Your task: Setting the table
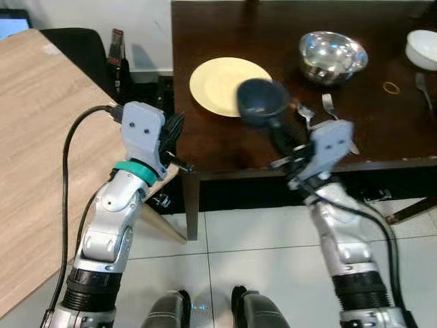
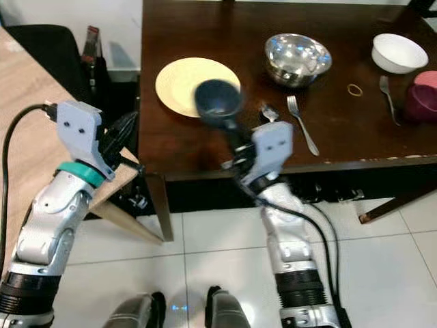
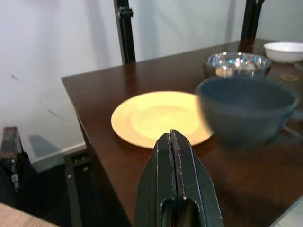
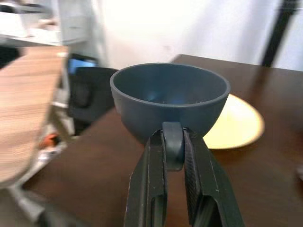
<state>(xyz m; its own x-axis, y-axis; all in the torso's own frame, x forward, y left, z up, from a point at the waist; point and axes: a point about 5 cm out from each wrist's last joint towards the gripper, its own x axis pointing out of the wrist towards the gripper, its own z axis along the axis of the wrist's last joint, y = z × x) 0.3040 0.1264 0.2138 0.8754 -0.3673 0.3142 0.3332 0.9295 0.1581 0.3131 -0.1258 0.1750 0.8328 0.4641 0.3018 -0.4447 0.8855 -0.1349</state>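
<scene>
Blue cup held above surface edge.
Right pincer [image 4: 176, 156] is clamped on blue cup [image 4: 169, 97] handle, beside yellow plate [image 1: 222, 85]; left pincer [image 3: 173, 156] is pressed together, lower-left of plate.

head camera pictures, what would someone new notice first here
The right pincer is shut on the handle of a dark blue cup, holding it above the near part of the dark wooden table, beside a yellow plate. Farther right sit a shiny metal bowl, two forks and a white bowl. The left pincer is shut, at the table's near left corner.
</scene>
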